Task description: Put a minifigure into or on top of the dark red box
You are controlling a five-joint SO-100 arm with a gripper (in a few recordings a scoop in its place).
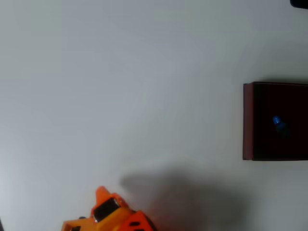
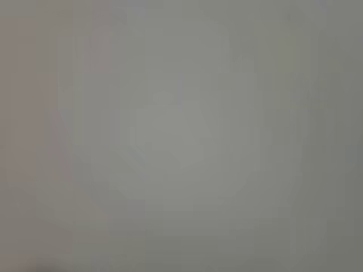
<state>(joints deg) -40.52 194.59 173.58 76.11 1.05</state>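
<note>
Overhead view: a pale, plain bench (image 1: 144, 72) carries the dark red box (image 1: 248, 120) at the right edge of the picture, where the frame cuts off its right side. The box shows a maroon left wall and a very dark, almost black interior. Inside it lies the minifigure (image 1: 278, 122), seen as a small bright blue spot with a darker body just below and to the right of the blue; its pose cannot be made out against the dark floor of the box. It sits roughly at mid-height of the box, well clear of the left wall.

The orange arm (image 1: 113, 216) enters at the bottom edge, left of centre, with a dark rectangular part on its upper face. It casts a broad soft shadow on the bench to its right. The fingers cannot be picked out on this part of the arm, so whether they are spread or closed cannot be told. The minifigure lies well apart from the arm, far to the right and higher in the picture.

Wrist view: a blurred, even grey surface with no distinct object.

No writing, brand or label can be read in either view.
</note>
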